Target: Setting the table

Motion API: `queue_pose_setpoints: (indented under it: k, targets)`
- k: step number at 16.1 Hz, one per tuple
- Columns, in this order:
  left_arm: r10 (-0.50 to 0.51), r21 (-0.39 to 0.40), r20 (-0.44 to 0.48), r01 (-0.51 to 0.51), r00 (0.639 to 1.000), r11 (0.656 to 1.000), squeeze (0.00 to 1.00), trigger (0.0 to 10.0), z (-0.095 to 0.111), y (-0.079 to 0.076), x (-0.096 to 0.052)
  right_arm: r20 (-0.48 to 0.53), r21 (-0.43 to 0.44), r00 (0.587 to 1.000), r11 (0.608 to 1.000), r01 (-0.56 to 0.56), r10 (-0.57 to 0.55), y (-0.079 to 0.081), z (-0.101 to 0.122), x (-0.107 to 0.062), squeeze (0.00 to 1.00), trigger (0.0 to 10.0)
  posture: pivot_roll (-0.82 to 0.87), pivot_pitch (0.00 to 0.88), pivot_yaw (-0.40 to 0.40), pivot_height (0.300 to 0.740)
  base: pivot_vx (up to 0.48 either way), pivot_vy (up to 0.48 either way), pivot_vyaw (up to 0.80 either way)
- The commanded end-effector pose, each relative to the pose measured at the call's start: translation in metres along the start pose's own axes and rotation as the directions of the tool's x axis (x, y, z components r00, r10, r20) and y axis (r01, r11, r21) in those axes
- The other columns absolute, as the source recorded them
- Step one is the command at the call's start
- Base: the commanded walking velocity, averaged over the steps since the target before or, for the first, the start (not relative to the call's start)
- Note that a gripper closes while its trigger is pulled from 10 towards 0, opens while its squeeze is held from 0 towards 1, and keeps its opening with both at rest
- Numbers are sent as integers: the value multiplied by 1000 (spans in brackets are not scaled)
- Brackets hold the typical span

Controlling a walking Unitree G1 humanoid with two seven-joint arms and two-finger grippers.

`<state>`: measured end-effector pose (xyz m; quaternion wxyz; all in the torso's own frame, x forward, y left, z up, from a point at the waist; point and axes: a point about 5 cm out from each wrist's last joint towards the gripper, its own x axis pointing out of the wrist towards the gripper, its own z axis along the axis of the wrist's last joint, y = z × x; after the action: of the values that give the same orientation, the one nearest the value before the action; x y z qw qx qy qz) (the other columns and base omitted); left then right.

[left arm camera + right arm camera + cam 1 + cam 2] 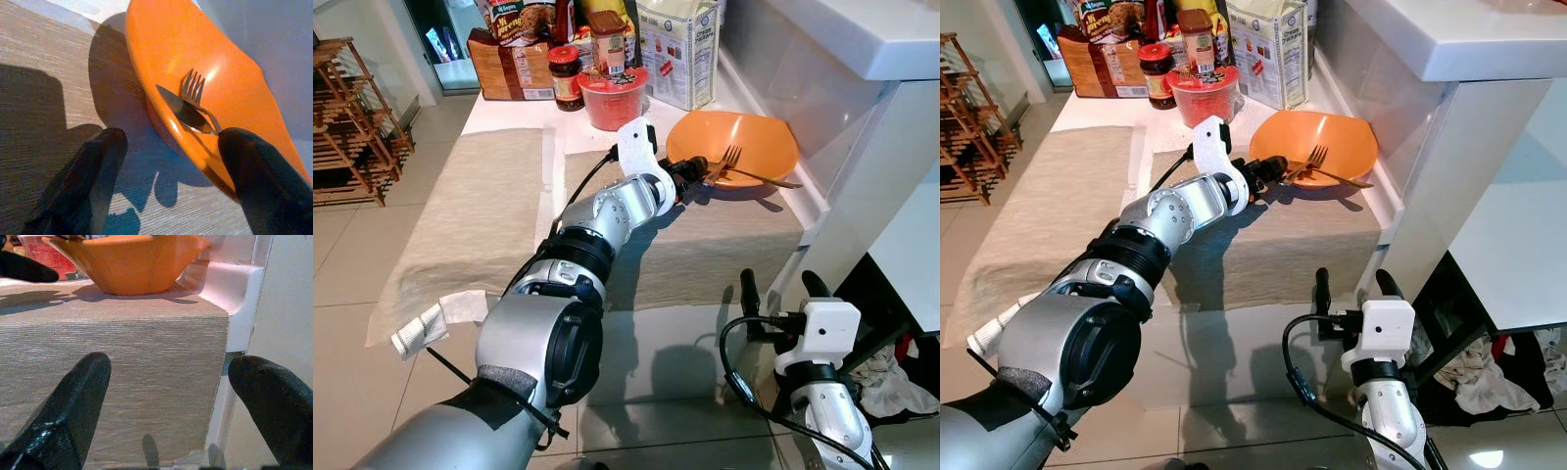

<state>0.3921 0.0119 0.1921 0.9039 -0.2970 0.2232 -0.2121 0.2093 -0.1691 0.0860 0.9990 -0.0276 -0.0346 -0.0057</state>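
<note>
The left pincer (693,178) gaped open beside the orange bowl (759,137), whose fork (725,163) lay just ahead, tines away from it

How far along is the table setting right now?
Done: two beige woven placemats are laid out, and the orange bowl sits on the right one. In hand: the left gripper, open, is at the bowl's rim, where the metal fork and spoon rest. Left: placing the cutlery; the other mat is bare. The right gripper hangs open in front of the table edge.
</note>
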Motion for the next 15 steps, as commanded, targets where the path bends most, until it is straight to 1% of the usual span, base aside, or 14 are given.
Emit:
queue_pose_setpoints:
  k: [1,3,6,9,13,15]
  targets:
    - [-9,2,4,9,1000,1000,0,0,6,-14,1,5,1,1000,1000,0,0,2,3,0,0,10000,-190,10,106,740,0,0,0]
    - [16,1,1,-16,1000,1000,0,0,6,-15,2,3,1,1000,1000,-1,1,3,4,0,0,10000,-190,10,106,740,0,0,0]
    - [52,43,28,-53,998,998,0,0,8,-11,2,1,1,1000,1000,-2,2,3,4,0,0,10000,-190,10,106,740,0,0,0]
    - [72,38,18,-73,997,997,0,0,7,-8,2,-4,3,1000,1000,-2,2,4,5,0,0,10000,-190,15,105,740,0,0,0]
    - [94,60,5,-94,996,994,0,0,5,-6,2,-6,2,1000,1000,-4,4,4,5,-1,0,10000,-190,20,104,740,0,0,0]
    - [110,41,23,-111,994,993,0,0,9,-6,2,-10,0,1000,1000,-6,6,4,5,-1,0,10000,-191,20,102,740,0,0,0]
